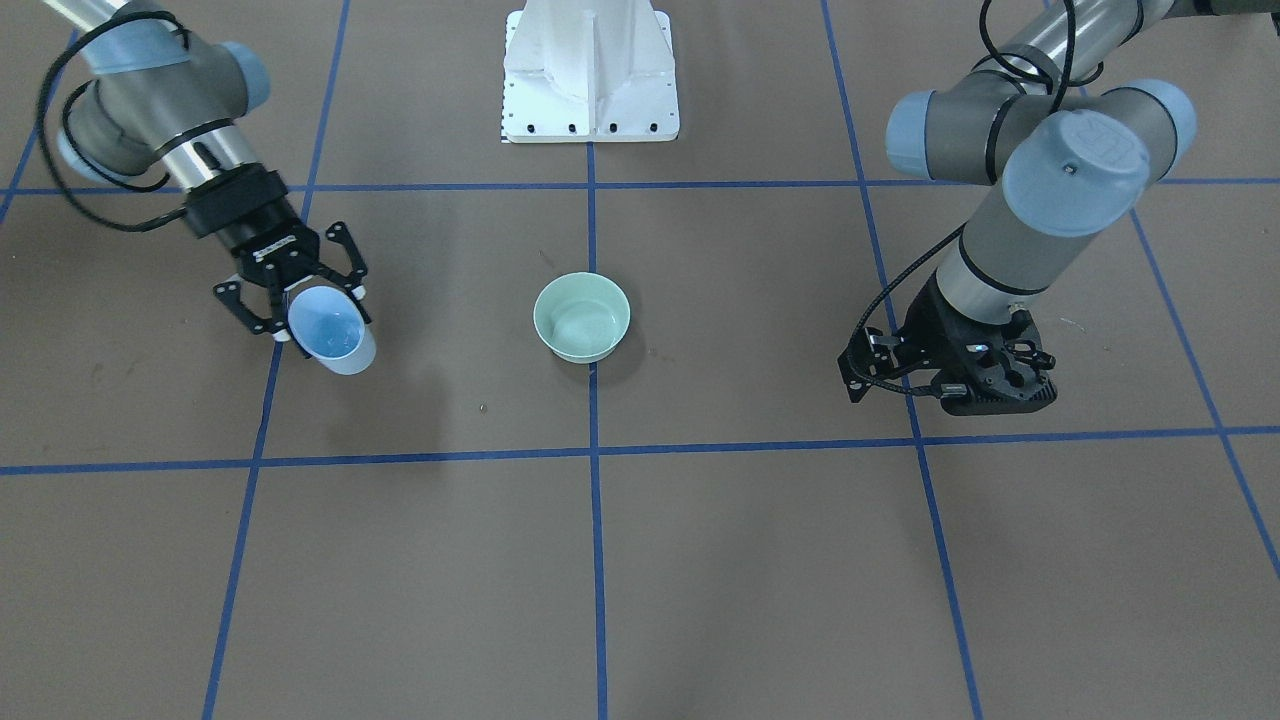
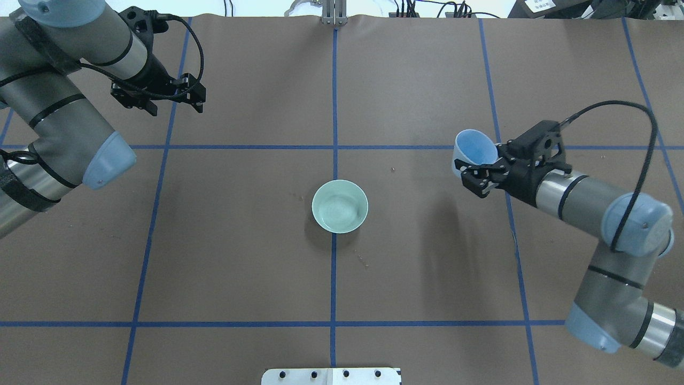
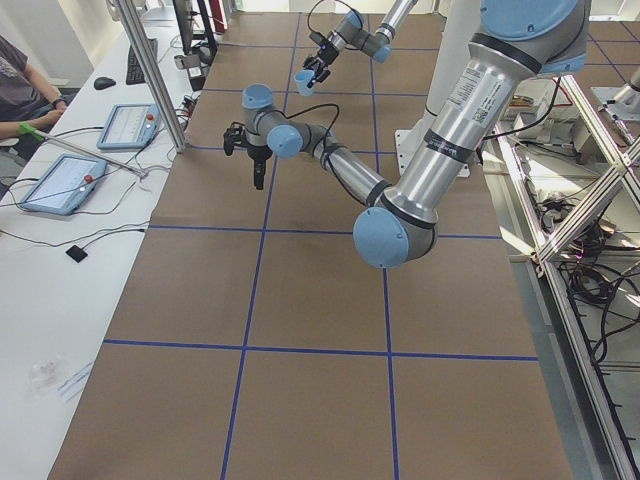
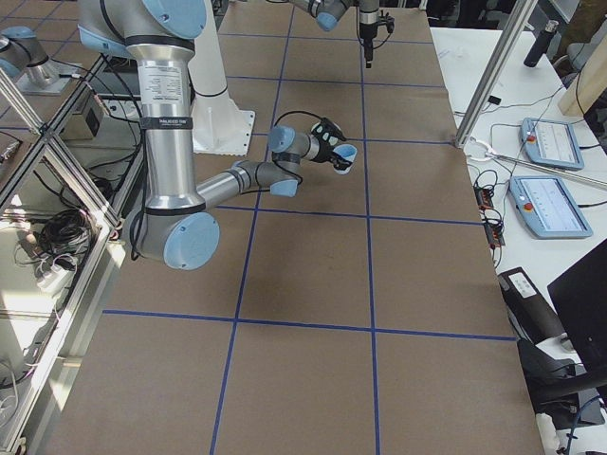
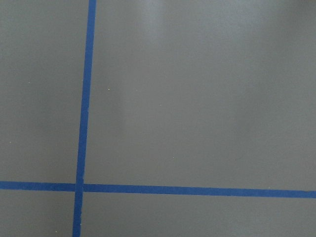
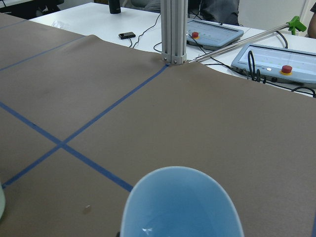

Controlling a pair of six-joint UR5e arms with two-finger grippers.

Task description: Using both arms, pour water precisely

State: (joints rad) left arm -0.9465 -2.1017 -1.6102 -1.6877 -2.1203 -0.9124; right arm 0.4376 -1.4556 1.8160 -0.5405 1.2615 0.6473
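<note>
Your right fingers (image 2: 483, 170) grip the tilted blue cup (image 2: 474, 148) toward the right edge of the worktop (image 2: 240, 267), water (image 6: 147, 229) glinting inside. State of the left fingers (image 2: 157, 96): open. The green bowl (image 2: 340, 206) stands well apart, mid-worktop; tilt further before reaching it and you would likely spill short.

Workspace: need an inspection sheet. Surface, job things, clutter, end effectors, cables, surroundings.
Surface: brown table cover with a blue tape grid, lying flat.
Job's things: light-blue cup held tilted above the table; faint glint of water at its bottom. Green bowl upright at the centre, apart from both arms.
Clutter: a few small specks near the bowl.
End effectors: right end effector shut on the cup. Left end effector points down, holds nothing; wide open.
Cables: black wrist cable loops, off the table.
Surroundings: white pedestal, operator pendants, seated person.
</note>
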